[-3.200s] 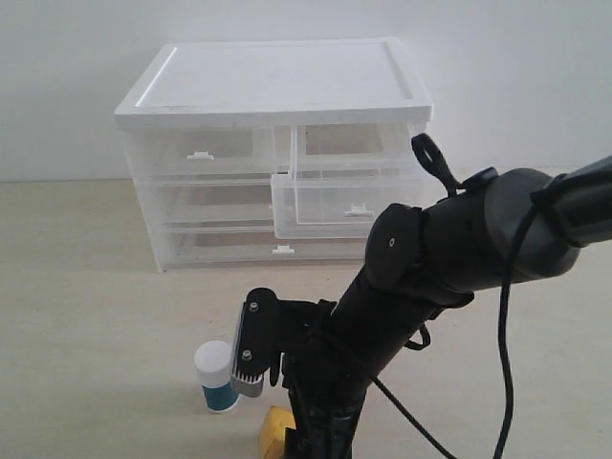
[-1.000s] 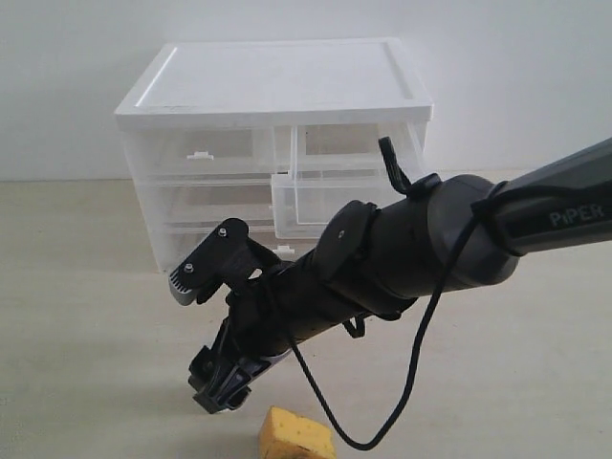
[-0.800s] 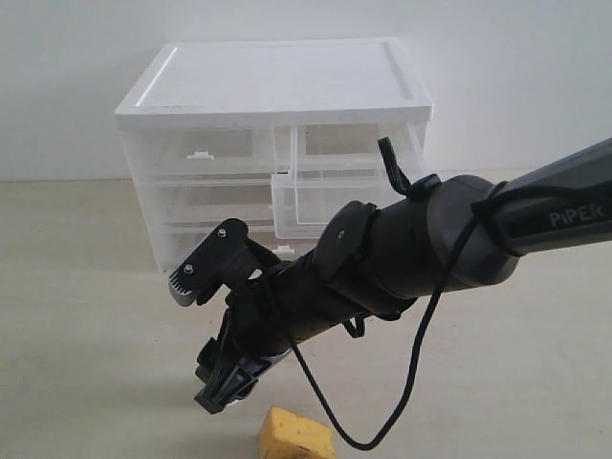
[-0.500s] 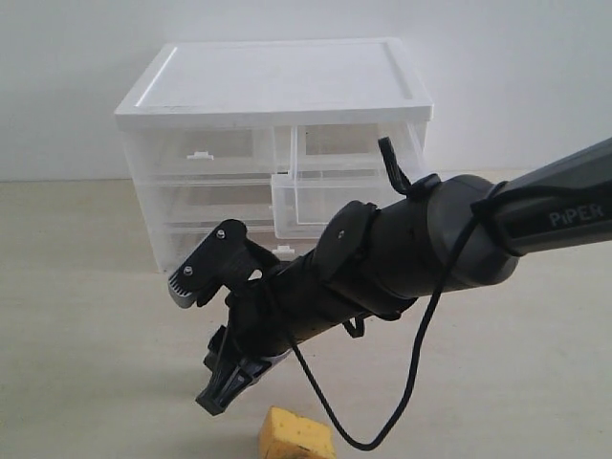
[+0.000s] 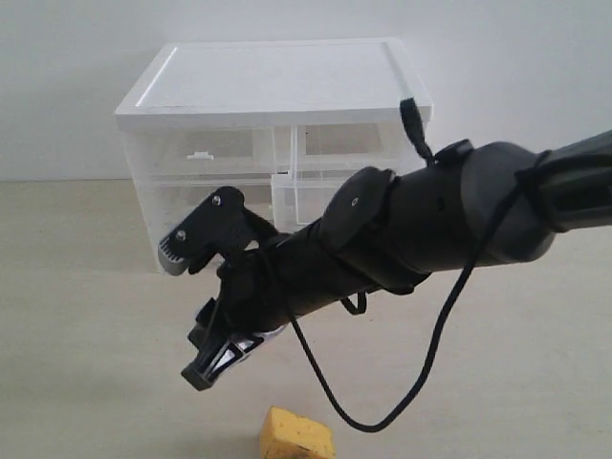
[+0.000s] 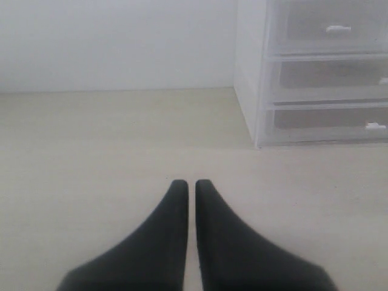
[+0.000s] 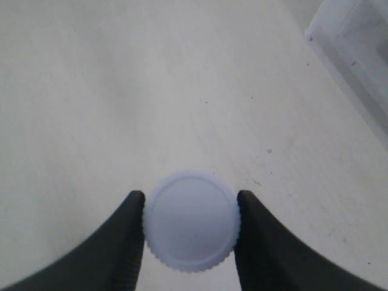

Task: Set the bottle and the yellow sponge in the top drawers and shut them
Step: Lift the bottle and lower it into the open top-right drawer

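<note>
Currently: bottle, white ribbed cap clamped in the right gripper, apparently lifted clear of the counter toward its front edge. Yellow sponge: loose at the front edge. Step: bottle transfer. Next: raise toward the back edge and the pulled-out right one of the top drawers. Left gripper: nearly closed, empty.

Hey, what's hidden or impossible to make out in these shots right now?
- Exterior view: the right arm covers the lower right part of the right-hand top drawer, so its contents cannot be told.
- Exterior view: the yellow sponge is cut off by the bottom edge.
- Right wrist view: the bottle shows only its cap inside the right pincer; its label is hidden.
- Left wrist view: the cabinet is cut off by the frame edge.
</note>
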`<move>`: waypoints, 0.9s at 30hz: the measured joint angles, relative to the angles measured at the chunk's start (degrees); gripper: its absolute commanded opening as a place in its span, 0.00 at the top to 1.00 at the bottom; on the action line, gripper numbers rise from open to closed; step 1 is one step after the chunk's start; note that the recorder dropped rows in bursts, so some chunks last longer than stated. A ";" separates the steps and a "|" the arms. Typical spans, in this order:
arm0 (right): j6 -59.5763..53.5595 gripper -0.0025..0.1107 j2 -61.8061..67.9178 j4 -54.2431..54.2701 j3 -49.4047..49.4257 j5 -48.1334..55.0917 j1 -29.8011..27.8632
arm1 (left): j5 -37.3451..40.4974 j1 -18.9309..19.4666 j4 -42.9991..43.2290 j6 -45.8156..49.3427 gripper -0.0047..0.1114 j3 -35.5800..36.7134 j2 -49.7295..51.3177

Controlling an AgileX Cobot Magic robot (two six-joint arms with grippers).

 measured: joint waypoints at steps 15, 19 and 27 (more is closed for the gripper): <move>2.53 0.98 -15.01 0.00 -0.11 5.02 -1.23 | 0.00 0.00 0.00 0.00 0.92 0.00 0.00; 6.16 0.98 -19.76 -0.10 -0.11 5.25 -6.18 | 0.00 0.00 0.00 0.00 0.92 0.00 0.00; 18.89 0.98 -21.80 -0.10 -0.67 4.60 -17.76 | 0.00 0.00 0.00 0.00 0.92 0.00 0.00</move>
